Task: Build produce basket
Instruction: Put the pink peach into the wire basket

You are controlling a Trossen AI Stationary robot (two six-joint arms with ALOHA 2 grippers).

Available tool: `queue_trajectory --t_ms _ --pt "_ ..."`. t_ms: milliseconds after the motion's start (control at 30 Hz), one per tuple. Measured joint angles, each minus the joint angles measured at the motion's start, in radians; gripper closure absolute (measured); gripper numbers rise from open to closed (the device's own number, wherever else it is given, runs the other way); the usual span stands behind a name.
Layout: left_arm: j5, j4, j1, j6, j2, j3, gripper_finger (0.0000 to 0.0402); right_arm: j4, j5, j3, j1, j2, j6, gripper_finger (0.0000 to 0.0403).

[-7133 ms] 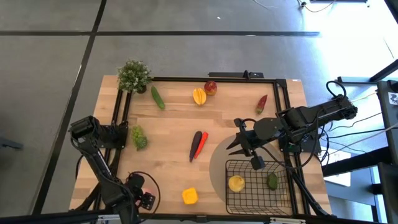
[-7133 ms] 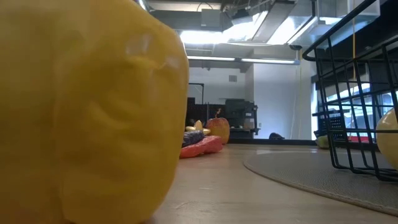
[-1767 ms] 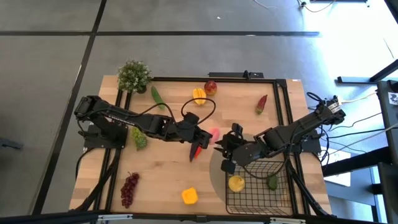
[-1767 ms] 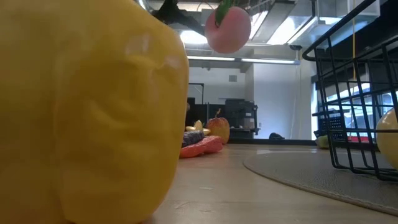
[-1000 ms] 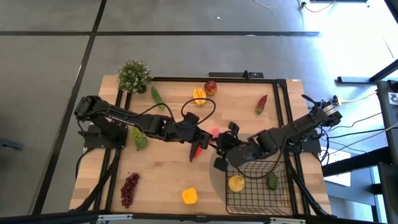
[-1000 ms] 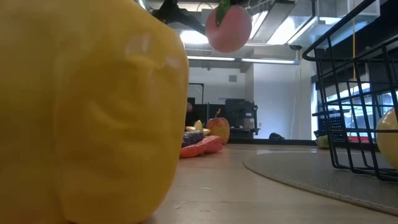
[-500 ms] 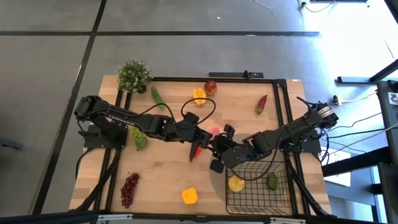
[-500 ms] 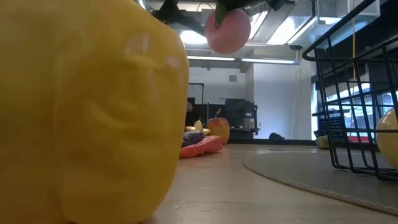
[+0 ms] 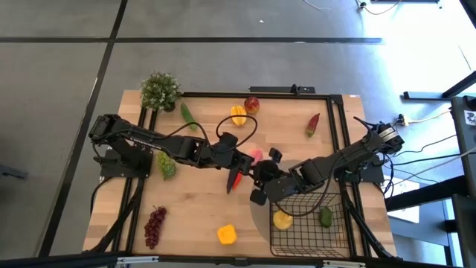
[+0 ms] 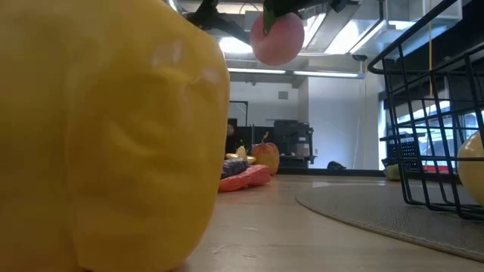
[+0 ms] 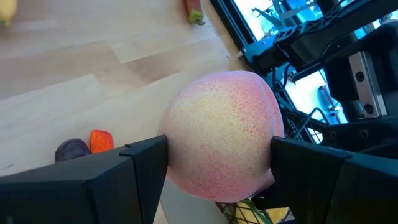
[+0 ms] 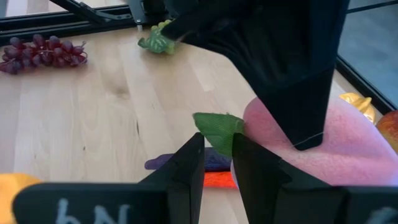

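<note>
A pink peach (image 9: 256,156) with a green leaf (image 12: 219,129) hangs above the table's middle, held in my left gripper (image 11: 217,148), which reaches in from the left (image 9: 248,161). It shows at the top of the low view (image 10: 277,38). My right gripper (image 12: 217,142) stands just right of the peach (image 9: 265,176). Its fingers are a narrow gap apart, with the leaf at their tips. The black wire basket (image 9: 309,217) stands on a grey mat at the near right, holding a yellow fruit (image 9: 282,219) and a green one (image 9: 326,217). My left gripper pinches the peach by two opposite sides (image 11: 173,155) between its two fingers (image 11: 127,171). It comes slanting down from the table's left. The peach is lifted clear of the table. My right gripper has the peach's leaf (image 12: 217,146) at its fingertips; whether they touch it cannot be told.
A yellow pepper (image 9: 227,235) lies near the front edge and fills the left half of the low view (image 10: 113,136). There are purple grapes (image 9: 154,225), green grapes (image 9: 166,165), a cucumber (image 9: 188,117), a mango (image 9: 238,115), an apple (image 9: 252,104), a chili (image 9: 313,123), red and purple vegetables (image 9: 236,176) and a potted plant (image 9: 160,91).
My right gripper has gone toward the table's left, up to the peach. My left gripper has lifted the peach and carried it over the table's middle.
</note>
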Motion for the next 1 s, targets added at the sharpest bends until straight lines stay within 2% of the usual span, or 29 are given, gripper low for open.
queue_trajectory --t_ms 167,433,600,833,1000 --pt "0.002 0.0 0.0 0.0 0.0 0.0 0.0172 -0.001 0.007 0.0 -0.001 0.0 -0.001 0.0328" --pt "0.009 -0.001 -0.001 0.001 0.0 0.0 0.0172 0.0 0.023 0.0 -0.001 0.0 -0.027 0.0396" --pt "0.009 -0.001 -0.001 0.006 0.0 0.0 0.0172 0.005 0.025 0.0 -0.001 0.0 -0.034 0.04" --pt "0.03 0.005 -0.001 0.086 0.0 0.0 0.0169 0.006 0.02 0.0 -0.001 0.0 -0.051 0.0402" --pt "0.032 0.005 -0.001 0.077 0.0 0.0 0.0167 0.007 0.017 0.0 -0.001 0.0 -0.051 0.0402"
